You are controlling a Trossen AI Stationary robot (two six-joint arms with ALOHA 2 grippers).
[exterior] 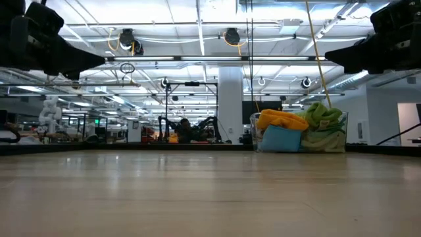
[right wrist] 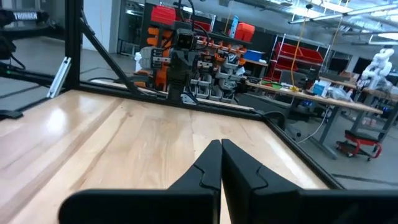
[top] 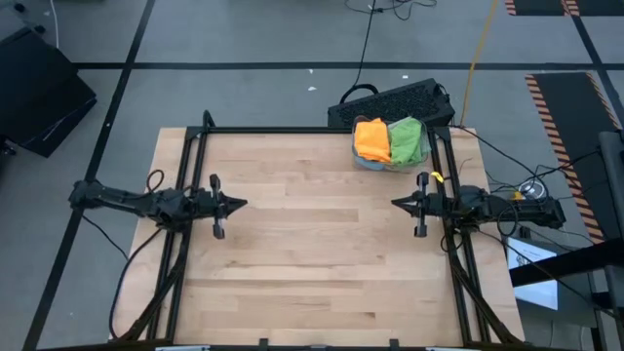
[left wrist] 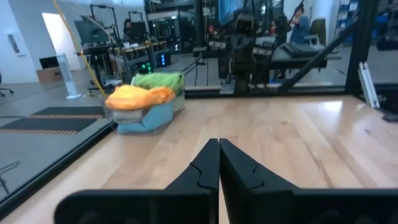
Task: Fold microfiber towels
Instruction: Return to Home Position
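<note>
The microfiber towels (top: 388, 142) lie heaped at the table's far right corner: an orange one (top: 371, 138) and a lime green one (top: 407, 139) on top, a blue one (exterior: 281, 139) and a sage one (exterior: 323, 139) beneath. They also show in the left wrist view as a pile (left wrist: 145, 102). My left gripper (top: 244, 204) hovers shut at the table's left side, pointing level toward the right. My right gripper (top: 394, 203) hovers shut at the right side, pointing level toward the left. Both are well away from the towels and hold nothing.
The bare wooden tabletop (top: 312, 253) stretches between the two grippers. A black frame rail (top: 292, 130) runs along the table's far edge. A dark keyboard-like object (top: 395, 100) lies on the floor behind the towels.
</note>
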